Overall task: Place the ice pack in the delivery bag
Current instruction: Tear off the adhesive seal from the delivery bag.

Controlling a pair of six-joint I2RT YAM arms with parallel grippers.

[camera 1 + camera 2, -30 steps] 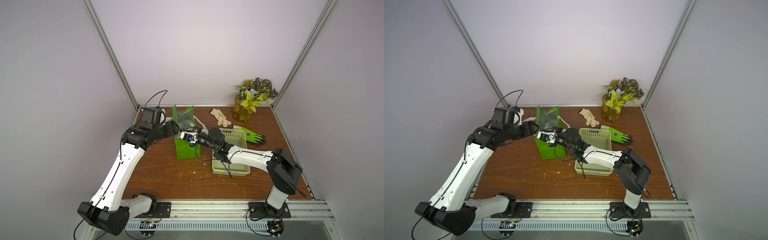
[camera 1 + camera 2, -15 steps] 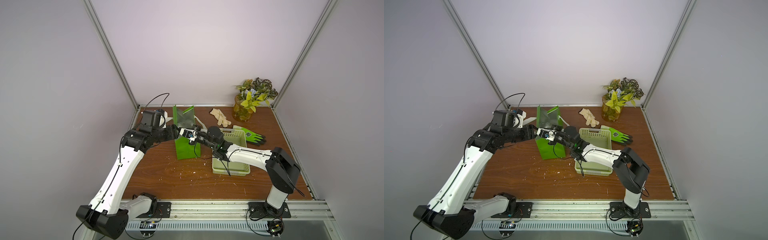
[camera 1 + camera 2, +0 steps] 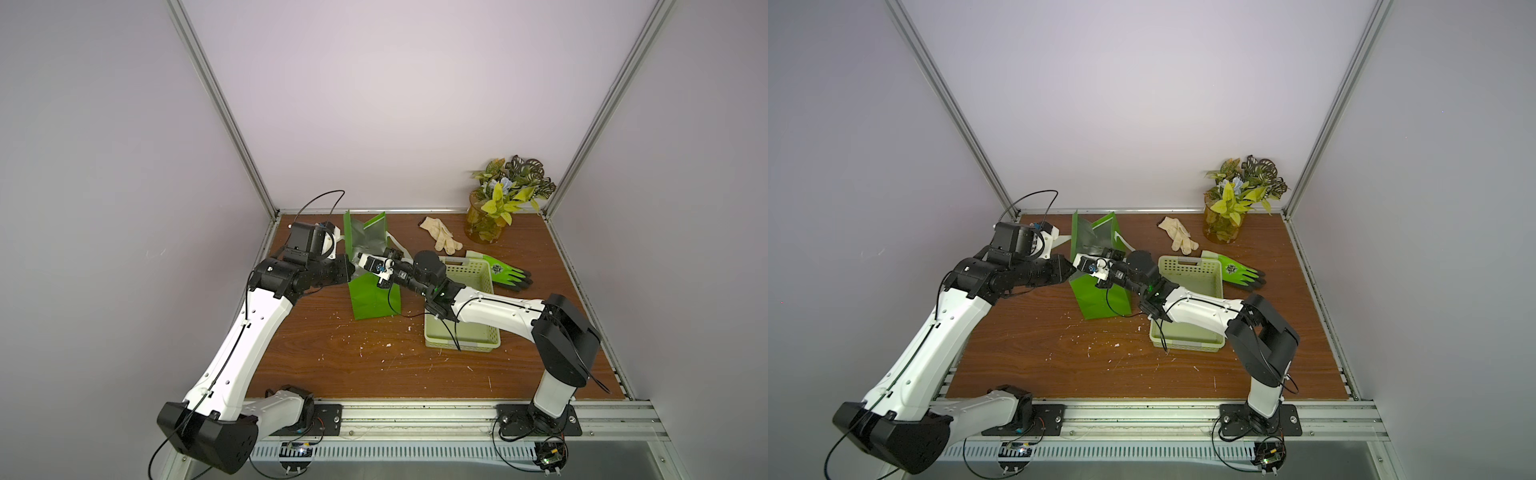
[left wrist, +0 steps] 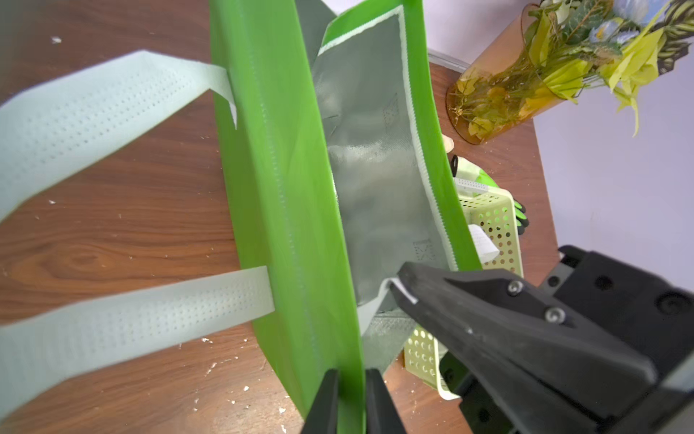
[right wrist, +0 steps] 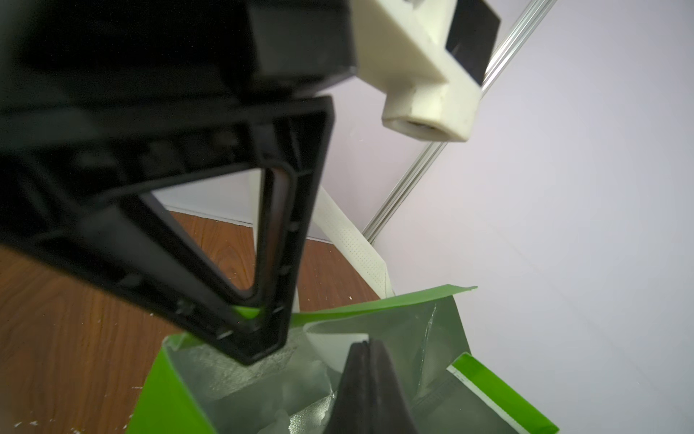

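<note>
While left jaws pinch delivery bag (image 3: pixel 370 299) wall, right jaws closed inside its foil-lined mouth.

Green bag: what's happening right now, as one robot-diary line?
left gripper: shut on delivery bag wall | right gripper: shut on white strip at bag mouth | ice pack: not seen

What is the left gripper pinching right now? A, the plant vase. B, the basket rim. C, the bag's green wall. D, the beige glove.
C: in the left wrist view the left gripper has its jaws closed on either side of the green wall of the bag.
</note>
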